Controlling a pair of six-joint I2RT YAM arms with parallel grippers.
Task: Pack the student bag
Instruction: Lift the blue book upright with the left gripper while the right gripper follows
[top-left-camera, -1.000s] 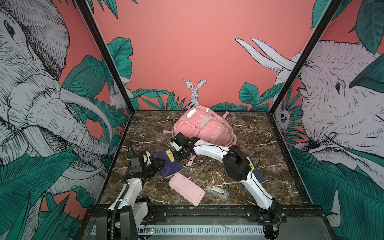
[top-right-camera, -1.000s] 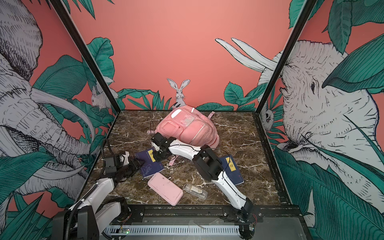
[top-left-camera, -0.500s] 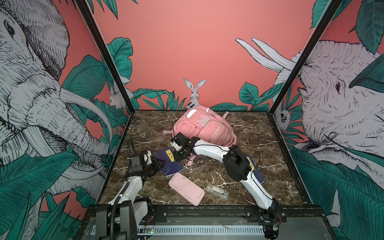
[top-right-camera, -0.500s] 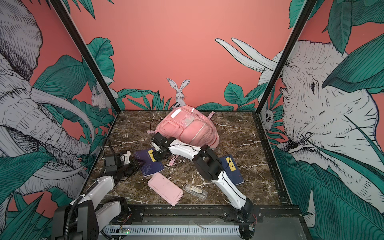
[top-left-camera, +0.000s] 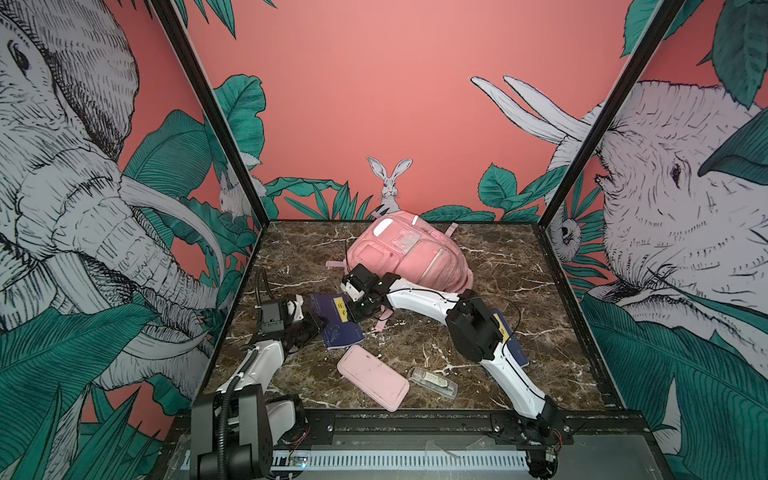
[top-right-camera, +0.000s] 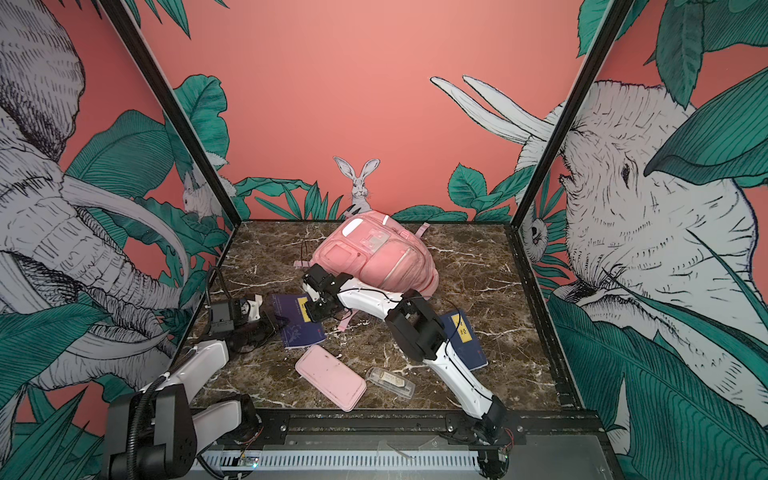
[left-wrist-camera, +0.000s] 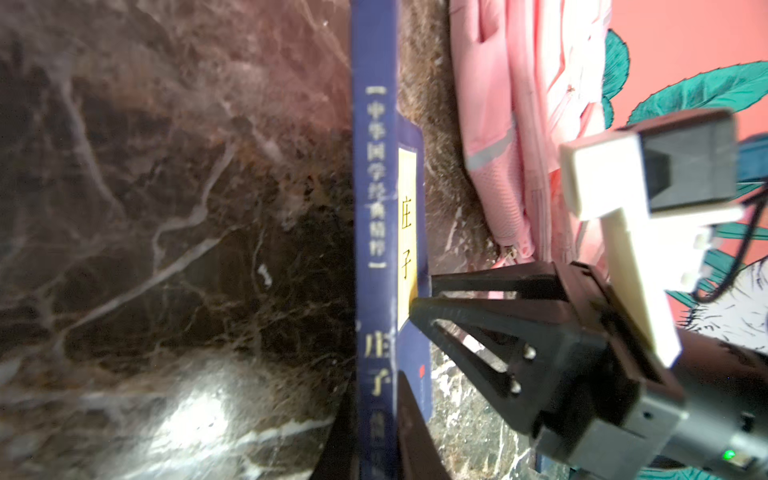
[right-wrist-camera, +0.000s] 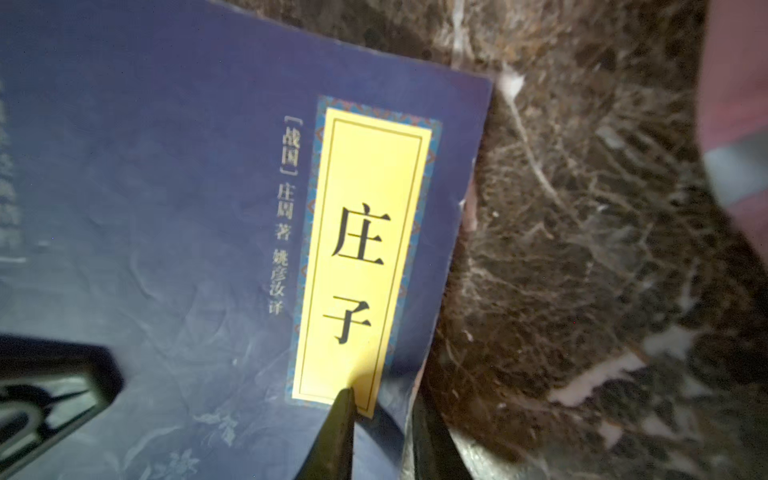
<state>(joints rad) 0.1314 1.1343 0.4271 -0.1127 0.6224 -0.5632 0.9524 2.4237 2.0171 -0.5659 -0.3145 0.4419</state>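
Two fingers (right-wrist-camera: 336, 436) pinch the edge of the blue book (right-wrist-camera: 166, 199) (yellow-labelled).

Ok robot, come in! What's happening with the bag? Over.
Left end effector shut on blue book spine, right end effector on its cover edge. Student bag behind, not held. Pink pouch nearer, out of the way.

Obs: left gripper (top-left-camera: 315, 325) jaws stood apart a second ago and were half-closed midway. They are now pinched on the spine edge of the blue book (top-left-camera: 337, 331), at the book's 9 o'clock in both top views. Left wrist view: fingers (left-wrist-camera: 419, 449) flank the spine, touching it.
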